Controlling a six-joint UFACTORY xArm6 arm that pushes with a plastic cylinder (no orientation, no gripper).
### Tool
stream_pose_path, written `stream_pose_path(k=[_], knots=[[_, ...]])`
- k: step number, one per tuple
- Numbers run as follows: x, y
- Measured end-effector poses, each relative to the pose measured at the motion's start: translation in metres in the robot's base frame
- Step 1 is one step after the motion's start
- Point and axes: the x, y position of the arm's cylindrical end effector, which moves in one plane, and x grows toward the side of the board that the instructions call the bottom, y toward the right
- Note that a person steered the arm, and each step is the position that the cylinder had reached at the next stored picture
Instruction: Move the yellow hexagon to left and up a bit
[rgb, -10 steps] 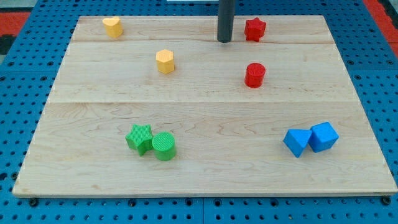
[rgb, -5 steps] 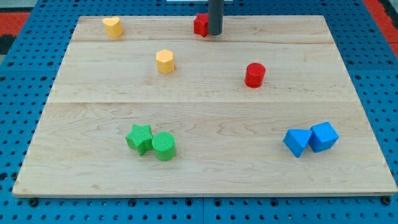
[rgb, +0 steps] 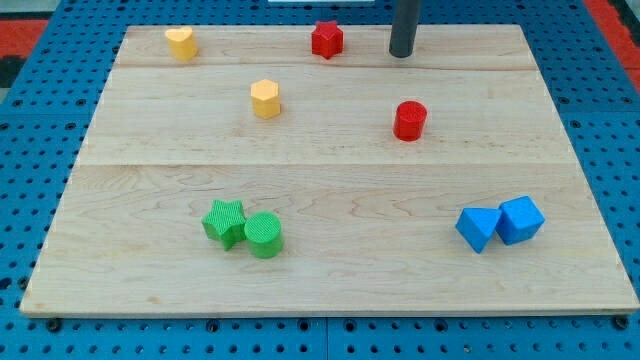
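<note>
The yellow hexagon (rgb: 265, 99) sits on the wooden board (rgb: 330, 175), upper left of centre. My tip (rgb: 402, 54) is near the view's top edge, far to the right of the hexagon and a little above it, touching no block. A red star (rgb: 326, 39) lies to the left of the tip, apart from it. A red cylinder (rgb: 410, 120) lies just below the tip.
A second yellow block (rgb: 181, 42) sits at the top left corner. A green star (rgb: 225, 222) and green cylinder (rgb: 264, 235) touch at the lower left. Two blue blocks (rgb: 478, 228) (rgb: 521, 219) touch at the lower right.
The red star has moved left along the top edge, from the rod's right side. The tip went left, then came back right. The yellow hexagon has not moved.
</note>
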Motion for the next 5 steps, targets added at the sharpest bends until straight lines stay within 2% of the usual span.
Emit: stream_pose_path(k=[1, 2, 3, 4, 5], knots=[[0.062, 0.025], [0.135, 0.114], [0.177, 0.075], [0.177, -0.013], [0.132, -0.029]])
